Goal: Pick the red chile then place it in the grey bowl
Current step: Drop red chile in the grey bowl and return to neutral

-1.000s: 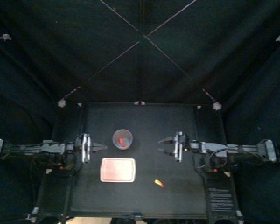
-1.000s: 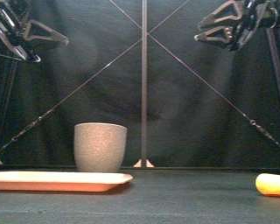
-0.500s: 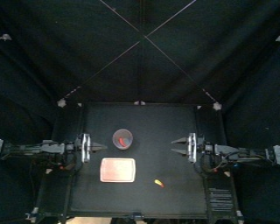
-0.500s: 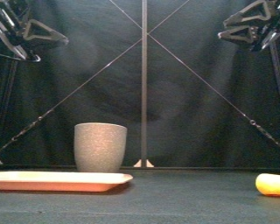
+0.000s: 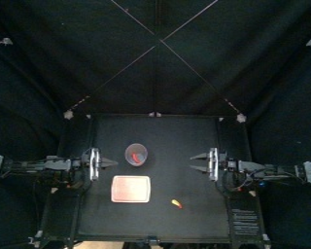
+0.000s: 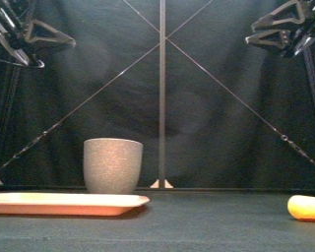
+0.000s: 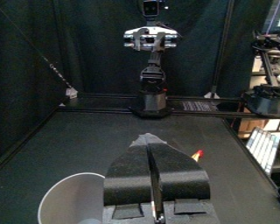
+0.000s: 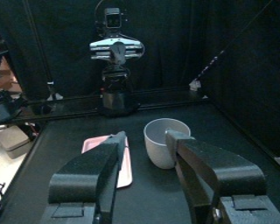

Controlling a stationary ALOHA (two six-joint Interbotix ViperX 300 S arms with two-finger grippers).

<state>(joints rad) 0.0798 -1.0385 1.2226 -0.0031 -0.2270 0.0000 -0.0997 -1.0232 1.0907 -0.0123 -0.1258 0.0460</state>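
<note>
The tall grey speckled cup (image 5: 136, 153) stands left of the table's middle, and the top view shows a red thing (image 5: 137, 151), apparently the chile, inside it. From the front the cup (image 6: 113, 164) hides its contents. My left gripper (image 5: 97, 163) hovers shut just left of the cup, high above the table (image 6: 35, 34). Its jaws (image 7: 150, 140) are pressed together with nothing between them. My right gripper (image 5: 197, 160) hangs open to the cup's right, well apart from it. Between its jaws (image 8: 150, 137) I see the cup (image 8: 166, 144).
The flat pink tray (image 5: 129, 190) lies in front of the cup, with nothing on it (image 6: 62, 204). A small yellow-orange toy (image 5: 175, 203) lies near the front, right of the tray (image 6: 306, 207). The table's right half is otherwise bare (image 5: 197, 199).
My right gripper drew back to the right, away from the cup, then stopped. The left arm, cup, tray and toy have not moved.
</note>
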